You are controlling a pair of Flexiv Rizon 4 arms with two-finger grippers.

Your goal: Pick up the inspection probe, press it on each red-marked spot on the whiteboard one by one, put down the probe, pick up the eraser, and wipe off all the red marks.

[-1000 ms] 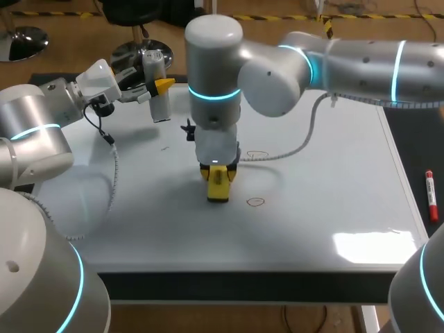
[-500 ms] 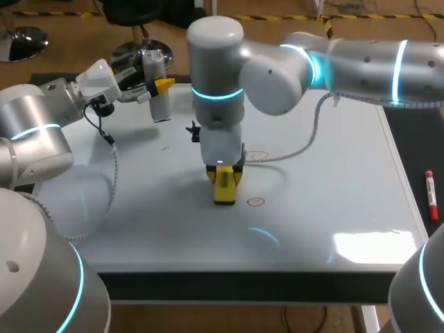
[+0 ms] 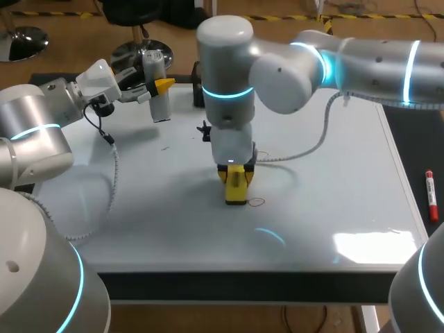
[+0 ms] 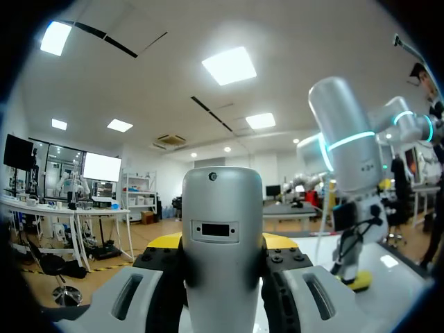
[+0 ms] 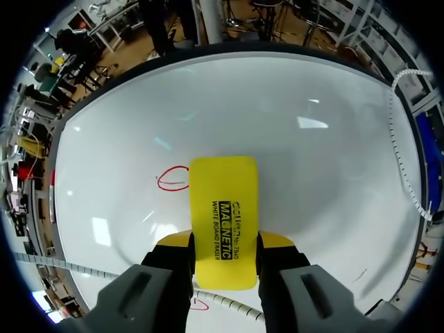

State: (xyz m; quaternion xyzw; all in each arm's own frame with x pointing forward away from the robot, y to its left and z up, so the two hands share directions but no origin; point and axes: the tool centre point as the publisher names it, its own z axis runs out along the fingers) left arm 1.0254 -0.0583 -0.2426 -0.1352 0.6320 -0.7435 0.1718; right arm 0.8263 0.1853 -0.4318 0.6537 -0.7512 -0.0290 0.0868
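Right gripper point(image 5: 224, 243) clamped on eraser point(image 5: 223, 194), left gripper point(image 4: 222, 241) clenching probe point(image 4: 220, 208); risk: an off-line swipe leaves part of red mark point(image 5: 173, 178).

Eraser point(image 3: 236, 188) central on whiteboard point(image 3: 333, 187), mark point(image 3: 257, 202) just beside it, probe point(image 3: 159, 98) over far-left corner.

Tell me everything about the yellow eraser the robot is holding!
The eraser is a bright yellow block with rounded corners and black print on one flat face; it looks like smooth plastic. The right gripper is shut on it, its yellow-tipped fingers squeezing its two side edges. It reaches ahead of the fingers down to the whiteboard, and in the head view its far end seems to touch the board. A red oval mark sits right beside it.
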